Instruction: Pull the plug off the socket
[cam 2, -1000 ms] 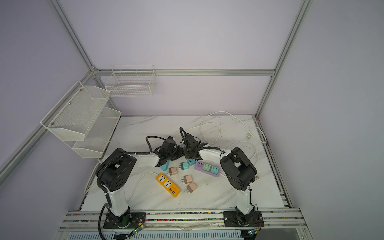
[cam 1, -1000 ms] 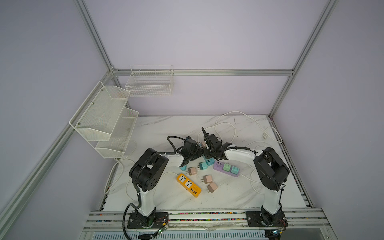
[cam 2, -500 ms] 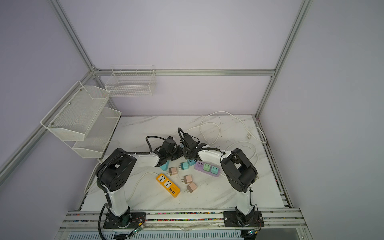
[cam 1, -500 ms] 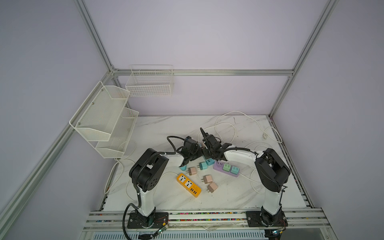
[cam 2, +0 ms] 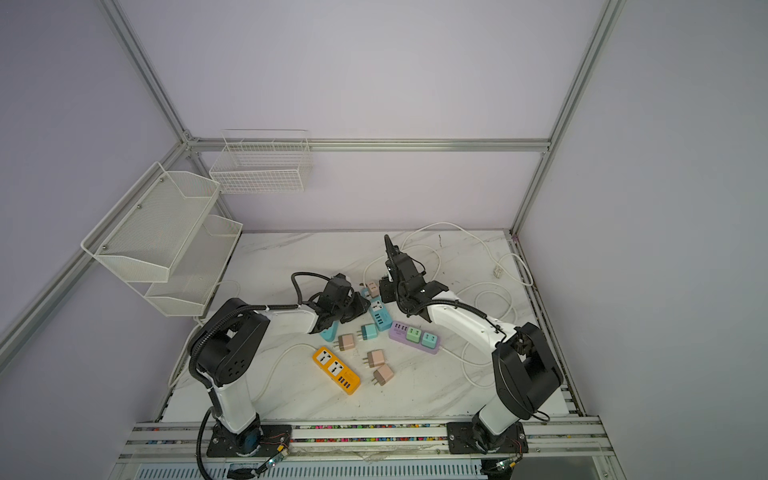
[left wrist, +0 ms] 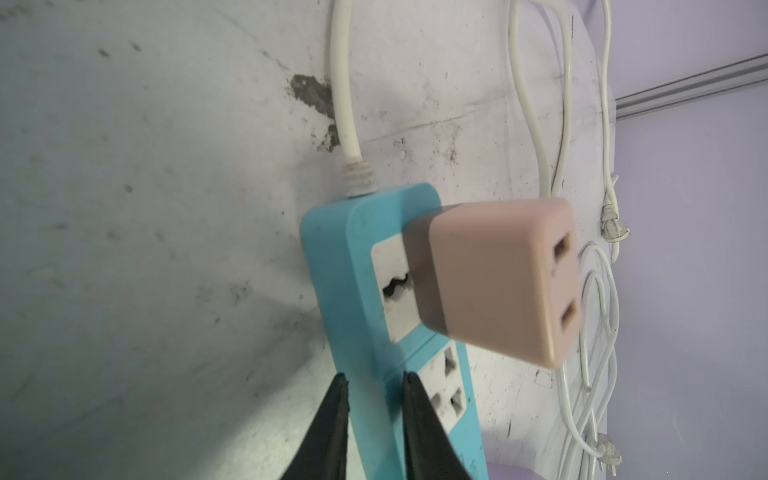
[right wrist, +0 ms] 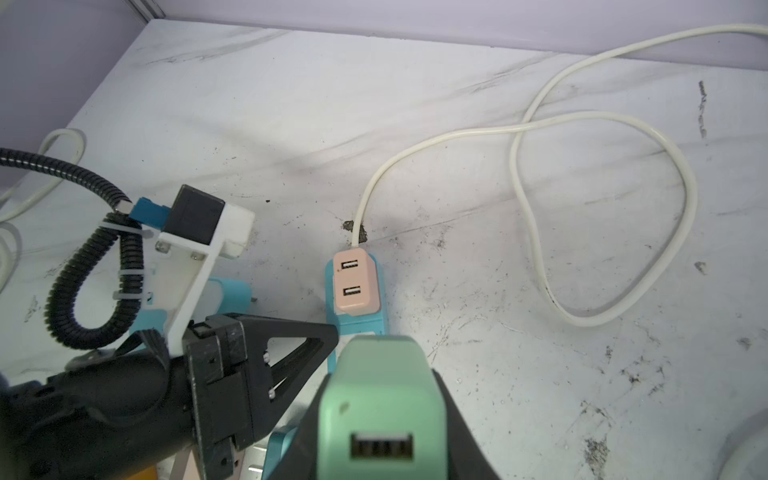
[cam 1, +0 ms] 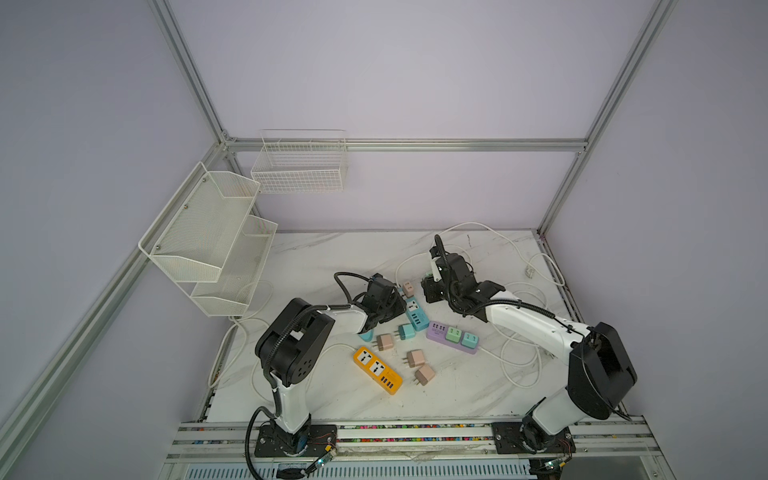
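Observation:
The socket is a blue power strip [left wrist: 345, 266] lying on the marble table [cam 1: 332, 257], seen in both top views [cam 1: 417, 316] [cam 2: 379, 313]. A pink plug [left wrist: 494, 278] sits in its outlet at the cord end [cam 1: 408, 288] [right wrist: 356, 286]. My left gripper [left wrist: 372, 386] is shut on the strip's edge beside the empty outlet [left wrist: 446, 386]. My right gripper [right wrist: 384, 386] is shut on a green plug [right wrist: 378, 415], held in the air above the strip, clear of it. In both top views the green plug is mostly hidden by the right arm.
An orange strip [cam 1: 377, 370] and a purple strip [cam 1: 436, 330] holding a green plug and a teal plug lie nearer the front. Loose pink plugs [cam 1: 415, 358] and a teal plug [cam 1: 406, 332] lie between them. White cables [cam 1: 519, 353] loop on the right. Wire shelves [cam 1: 208, 241] hang at the left.
My right gripper has lifted up and back to the right, away from the blue strip. The left gripper has stayed on the strip.

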Tool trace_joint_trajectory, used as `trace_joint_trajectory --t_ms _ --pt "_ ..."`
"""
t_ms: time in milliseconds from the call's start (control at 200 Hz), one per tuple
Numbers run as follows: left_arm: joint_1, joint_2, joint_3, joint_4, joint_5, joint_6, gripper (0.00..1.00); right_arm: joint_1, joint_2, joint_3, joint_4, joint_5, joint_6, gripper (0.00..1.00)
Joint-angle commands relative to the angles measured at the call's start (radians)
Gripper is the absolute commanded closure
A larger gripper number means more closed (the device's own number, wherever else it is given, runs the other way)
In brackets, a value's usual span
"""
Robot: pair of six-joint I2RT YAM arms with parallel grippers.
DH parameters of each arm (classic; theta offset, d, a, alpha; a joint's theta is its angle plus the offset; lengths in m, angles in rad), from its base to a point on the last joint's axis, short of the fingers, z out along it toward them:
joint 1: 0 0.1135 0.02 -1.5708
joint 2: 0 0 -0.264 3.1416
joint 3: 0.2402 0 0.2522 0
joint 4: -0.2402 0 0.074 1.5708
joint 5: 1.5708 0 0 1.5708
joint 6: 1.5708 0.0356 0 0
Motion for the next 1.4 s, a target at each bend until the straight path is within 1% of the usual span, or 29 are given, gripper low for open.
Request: trace_joint_trajectory --t_ms 0,100,325,435,565,820,1095,1285,1395 --pt "-0.007 -0.045 0.07 -0.106 0.019 0.051 0.76 -0.044 -0.005 -0.036 0.04 -0.109 0.036 0.93" --pt "-0.007 -0.081 0.075 -0.109 0.023 0.057 0.74 -0.09 0.005 -0.06 0.087 -0.214 0.059 0.93" --pt "-0.007 -0.171 0.006 -0.095 0.01 0.057 0.73 -0.202 0.06 -0.129 0.222 -0.39 0.142 0.93" --pt "-0.007 -0.196 -0.019 -0.097 0.018 0.064 0.72 -0.238 0.096 -0.147 0.298 -0.466 0.178 0.93" --pt "-0.007 -0.222 -0.054 -0.089 0.021 0.059 0.71 -0.262 0.133 -0.153 0.321 -0.472 0.188 0.93" --pt "-0.007 -0.256 -0.111 -0.052 0.025 0.034 0.67 -0.303 0.217 -0.169 0.393 -0.533 0.227 0.93" --pt "-0.007 -0.289 -0.163 -0.028 0.012 0.013 0.62 -0.309 0.301 -0.153 0.402 -0.504 0.22 0.92" --pt "-0.007 -0.293 -0.163 -0.029 0.012 0.018 0.59 -0.309 0.341 -0.129 0.417 -0.51 0.229 0.89" --pt "-0.007 -0.288 -0.159 -0.031 0.011 0.018 0.59 -0.308 0.349 -0.12 0.413 -0.502 0.228 0.83"
